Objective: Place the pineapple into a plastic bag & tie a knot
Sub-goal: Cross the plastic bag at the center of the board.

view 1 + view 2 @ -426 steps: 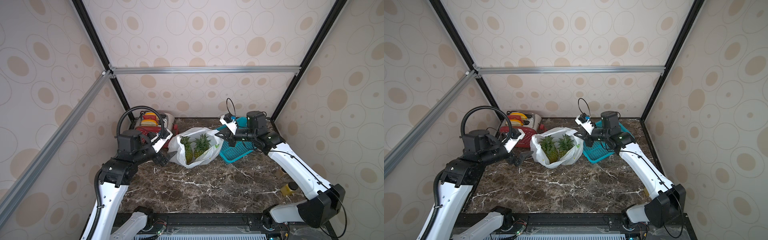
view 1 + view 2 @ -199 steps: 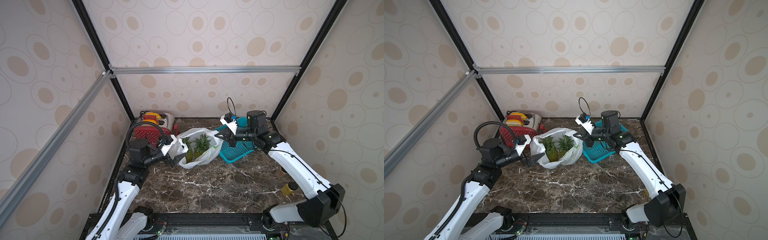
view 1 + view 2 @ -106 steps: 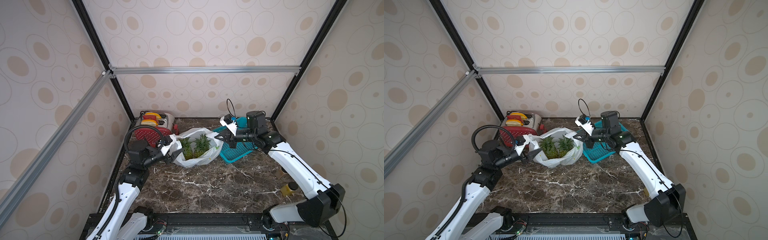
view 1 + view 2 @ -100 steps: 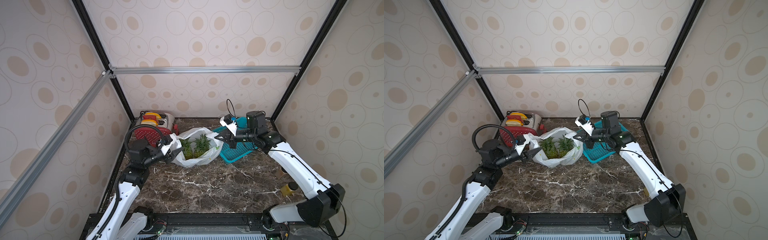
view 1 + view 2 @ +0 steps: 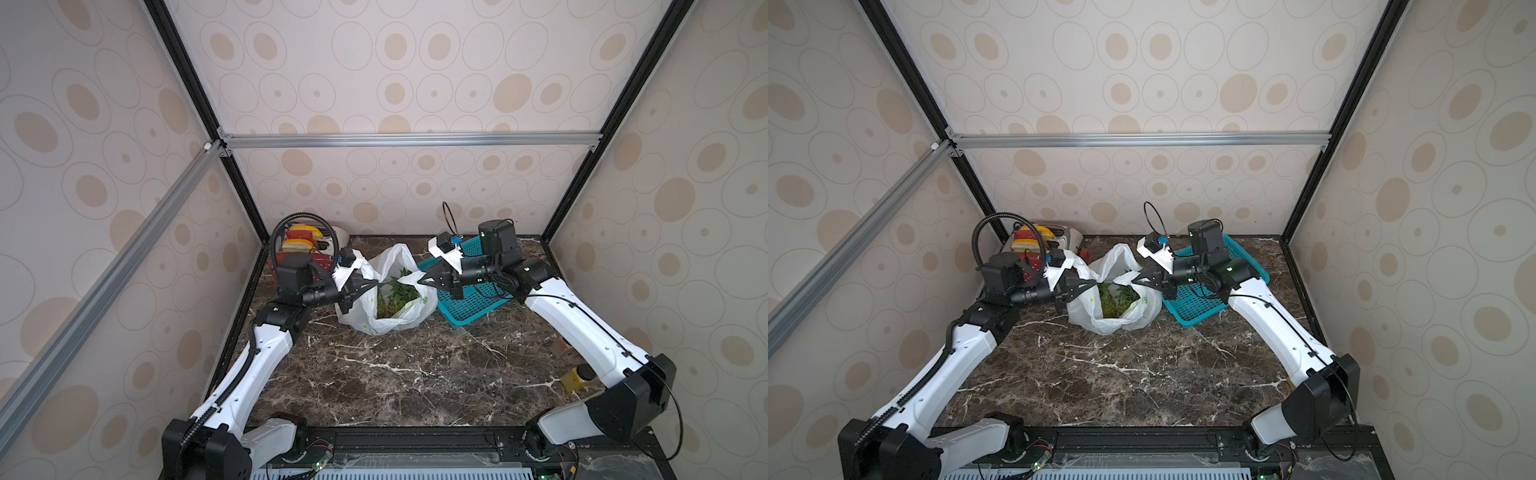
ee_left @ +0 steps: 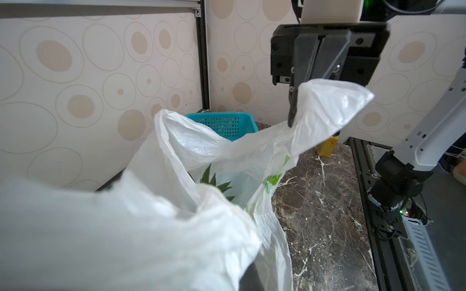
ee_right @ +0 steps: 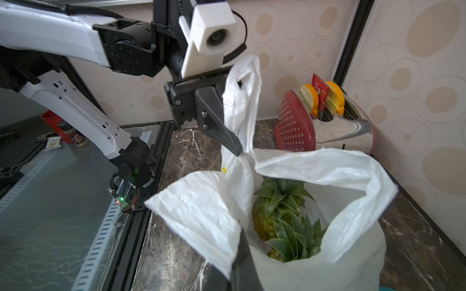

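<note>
Thin, crinkled, translucent film for the plastic bag (image 7: 327, 163); glossy veined stone, perhaps marble, for the table (image 5: 395, 374); mirror-bright metal on the toaster (image 7: 353, 131).

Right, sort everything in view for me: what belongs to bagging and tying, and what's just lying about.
Job in hand:
plastic bag; pineapple inside it; left gripper and right gripper, each shut on the bag.

Lying about:
teal mesh basket; toaster; yellow bottle.
</note>
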